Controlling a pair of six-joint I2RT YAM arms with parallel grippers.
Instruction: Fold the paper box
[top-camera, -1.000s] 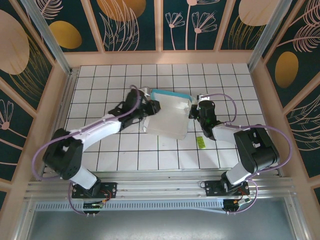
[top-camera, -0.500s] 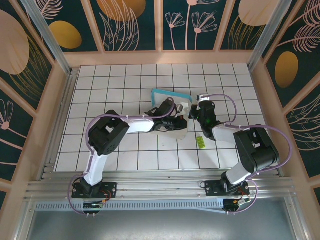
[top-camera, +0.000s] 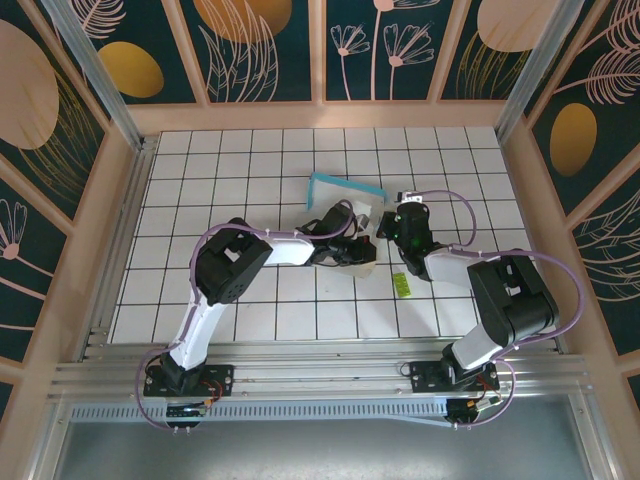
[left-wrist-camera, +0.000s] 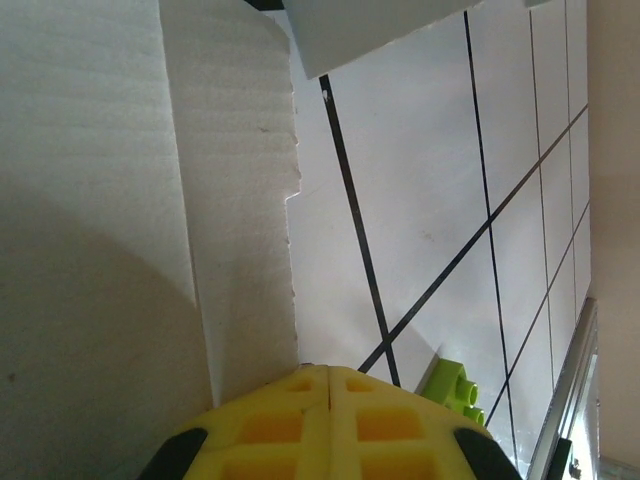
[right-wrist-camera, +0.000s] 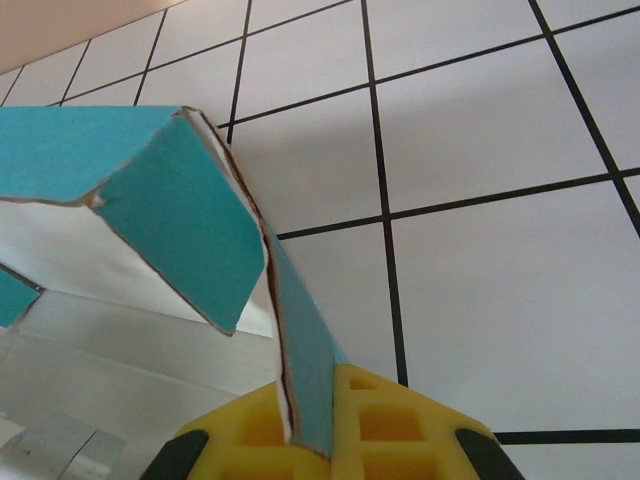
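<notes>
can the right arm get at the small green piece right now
Probably not yet: the right gripper is shut on the paper box flap, and the green piece lies back beside its forearm.

paper box (top-camera: 345, 186): white card, teal far rim, under your left gripper (top-camera: 350, 243)
right gripper (top-camera: 385, 228): at the box's right edge

Left arm (top-camera: 290, 248), right arm (top-camera: 445, 262), jaws closed
</notes>
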